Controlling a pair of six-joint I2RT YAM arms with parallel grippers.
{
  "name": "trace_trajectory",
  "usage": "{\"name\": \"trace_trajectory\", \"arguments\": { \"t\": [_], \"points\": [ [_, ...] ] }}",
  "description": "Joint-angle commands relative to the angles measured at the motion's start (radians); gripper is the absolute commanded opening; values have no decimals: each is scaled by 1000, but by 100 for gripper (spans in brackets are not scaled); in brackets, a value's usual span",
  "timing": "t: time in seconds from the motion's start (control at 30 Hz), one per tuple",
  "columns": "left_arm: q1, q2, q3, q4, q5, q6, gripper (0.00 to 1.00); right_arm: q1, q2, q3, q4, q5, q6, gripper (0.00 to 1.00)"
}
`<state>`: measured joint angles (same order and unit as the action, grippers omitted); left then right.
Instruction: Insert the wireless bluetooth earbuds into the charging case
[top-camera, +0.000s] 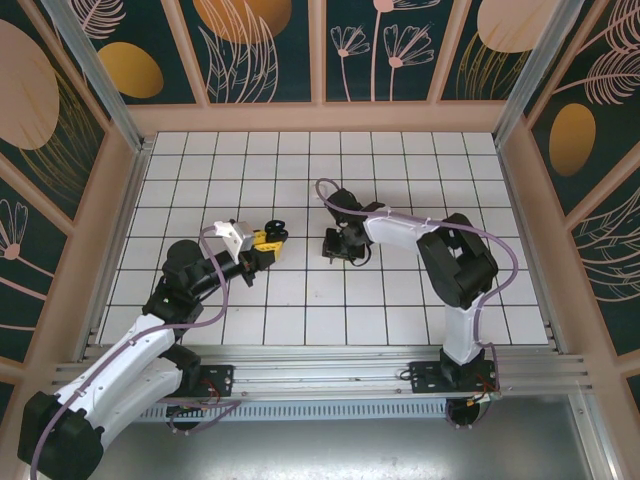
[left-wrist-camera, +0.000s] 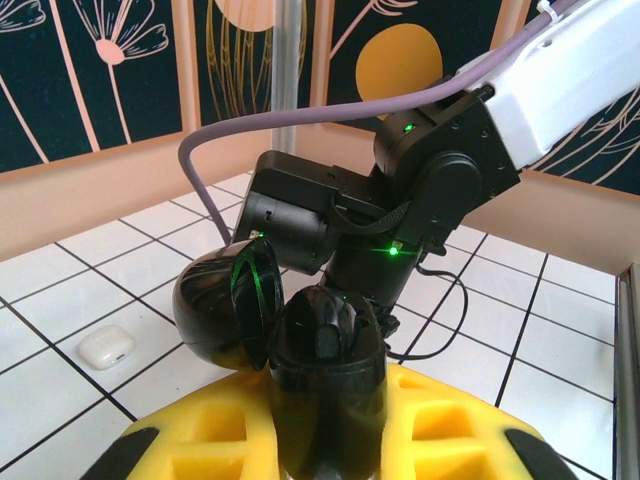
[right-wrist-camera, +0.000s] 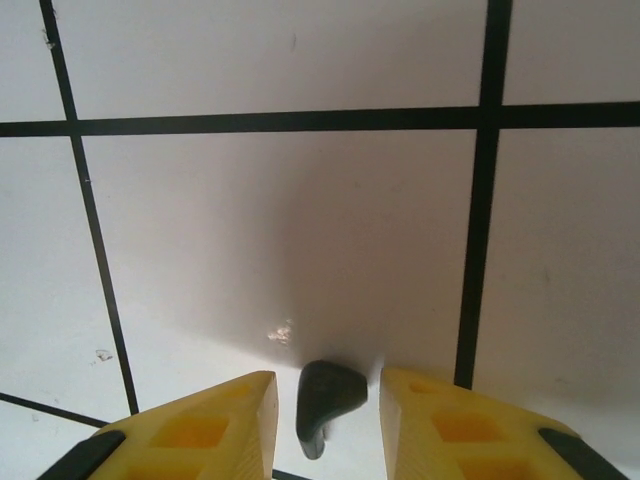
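Note:
My left gripper (left-wrist-camera: 325, 392) is shut on a glossy black charging case (left-wrist-camera: 325, 345), held upright above the tiles. The case's round lid (left-wrist-camera: 222, 305) hangs open to the left, and what lies in its wells is too dark to tell. From above, the left gripper (top-camera: 268, 239) is left of centre. My right gripper (top-camera: 341, 250) points down at the tiles near the centre. In the right wrist view it (right-wrist-camera: 322, 378) is open, with one black comma-shaped earbud (right-wrist-camera: 326, 397) lying on the tile between its yellow fingers (right-wrist-camera: 205, 425), touching neither. The other earbuds are out of view.
A small white rounded case (left-wrist-camera: 107, 346) lies shut on the tiles to the left of the held black case. The right arm's dark wrist (left-wrist-camera: 420, 190) and purple cable (left-wrist-camera: 300, 118) stand close behind the black case. Wooden walls (top-camera: 320, 118) ring the white tiled floor (top-camera: 400, 160).

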<state>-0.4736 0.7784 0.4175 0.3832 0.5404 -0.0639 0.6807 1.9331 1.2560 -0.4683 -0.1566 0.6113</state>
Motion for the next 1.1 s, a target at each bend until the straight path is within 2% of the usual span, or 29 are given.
{"name": "trace_trajectory", "arguments": {
  "t": [0.0,0.6,1.07],
  "points": [
    [-1,-15,-5,-3,4,12,11,15,22,37,-56,33,-7,32],
    [-2,-18,-4,-10,3,18,10,29,77,108,-98,48,-19,22],
    [-1,0,3,-4,6,17,10,33,16,111,-111,96,-6,14]
  ]
}}
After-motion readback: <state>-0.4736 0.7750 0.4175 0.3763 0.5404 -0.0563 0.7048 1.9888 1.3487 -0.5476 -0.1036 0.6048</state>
